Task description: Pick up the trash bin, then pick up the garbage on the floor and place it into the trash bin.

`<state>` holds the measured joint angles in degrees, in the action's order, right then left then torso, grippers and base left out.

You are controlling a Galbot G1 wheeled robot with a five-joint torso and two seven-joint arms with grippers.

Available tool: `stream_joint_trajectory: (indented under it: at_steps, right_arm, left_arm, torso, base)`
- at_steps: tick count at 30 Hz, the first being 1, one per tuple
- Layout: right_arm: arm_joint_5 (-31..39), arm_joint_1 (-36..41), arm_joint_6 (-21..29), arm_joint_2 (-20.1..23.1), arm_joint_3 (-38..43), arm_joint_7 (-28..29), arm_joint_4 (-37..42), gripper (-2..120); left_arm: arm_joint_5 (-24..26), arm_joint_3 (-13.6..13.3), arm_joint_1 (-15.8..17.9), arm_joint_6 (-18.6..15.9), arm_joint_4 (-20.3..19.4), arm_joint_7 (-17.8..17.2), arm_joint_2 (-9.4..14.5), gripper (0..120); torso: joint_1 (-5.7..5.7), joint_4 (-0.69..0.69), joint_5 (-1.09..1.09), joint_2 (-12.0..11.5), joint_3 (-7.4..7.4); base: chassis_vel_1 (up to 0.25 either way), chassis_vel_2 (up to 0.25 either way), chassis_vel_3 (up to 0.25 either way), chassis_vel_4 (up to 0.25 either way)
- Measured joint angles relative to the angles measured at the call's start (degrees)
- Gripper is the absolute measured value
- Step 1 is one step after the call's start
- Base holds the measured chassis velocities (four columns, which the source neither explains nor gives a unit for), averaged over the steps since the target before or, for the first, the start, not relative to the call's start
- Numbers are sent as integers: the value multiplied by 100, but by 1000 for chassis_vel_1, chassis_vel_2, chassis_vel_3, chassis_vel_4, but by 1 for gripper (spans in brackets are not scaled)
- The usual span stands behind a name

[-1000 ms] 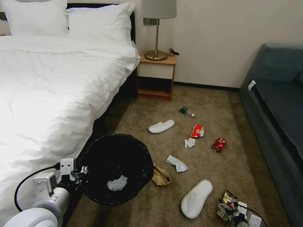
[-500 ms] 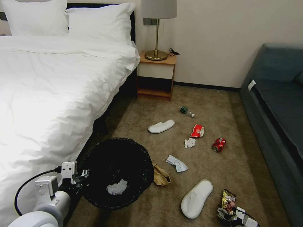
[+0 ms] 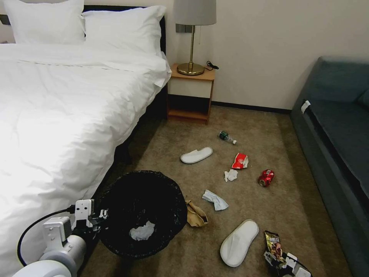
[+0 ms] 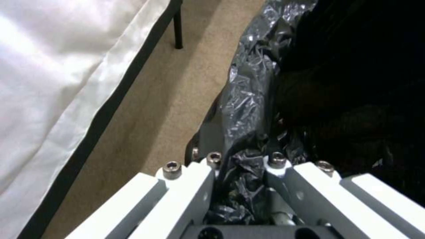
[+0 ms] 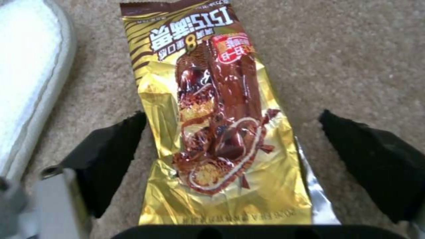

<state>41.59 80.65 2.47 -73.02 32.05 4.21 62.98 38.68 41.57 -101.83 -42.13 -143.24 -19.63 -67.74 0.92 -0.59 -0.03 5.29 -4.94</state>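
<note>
Clamping the crinkled bag-lined rim of the round black trash bin [image 3: 143, 213], the left gripper [image 4: 241, 172] is holding it off the brown carpet [image 3: 246, 123] at the near edge of the floor, mouth up beside the white bed [image 3: 57, 115], probably so litter can be dropped in; a crumpled white tissue [image 3: 142, 232] is already lying inside. At the near right of the carpet the right gripper [image 5: 230, 142] is hanging over the gold and brown snack wrapper [image 5: 212, 116], its black fingers [image 5: 111, 152] spread wide on either side and just starting to close, likely lining up a grasp. A flat white slipper [image 3: 239, 242] is lying just beside it. Farther off are sitting a tan paper bag [image 3: 196, 215], a crushed red can [image 3: 266, 177] and a small green bottle [image 3: 226, 136]. Whether the fingertips are touching carpet is hard to tell, and the bin's base is hidden.
</note>
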Motion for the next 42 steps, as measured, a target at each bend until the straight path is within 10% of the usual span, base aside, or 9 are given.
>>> stream_joint_trajectory:
  at_steps: [30,42]
  right_arm:
    - [-1094,734,-400,41,30,984,1676,1]
    - [-1419,1090,165,-92,1043,153,3465,0]
  left_arm:
    - [2,-22,8,0,0,19,-14,2]
    - [28,-12,28,0,0,10,56,2]
  torso:
    - [1,3,5,-1,0]
    - [1,4,4,0,0]
  base:
    - [0,0,0,0]
    - [0,0,0,0]
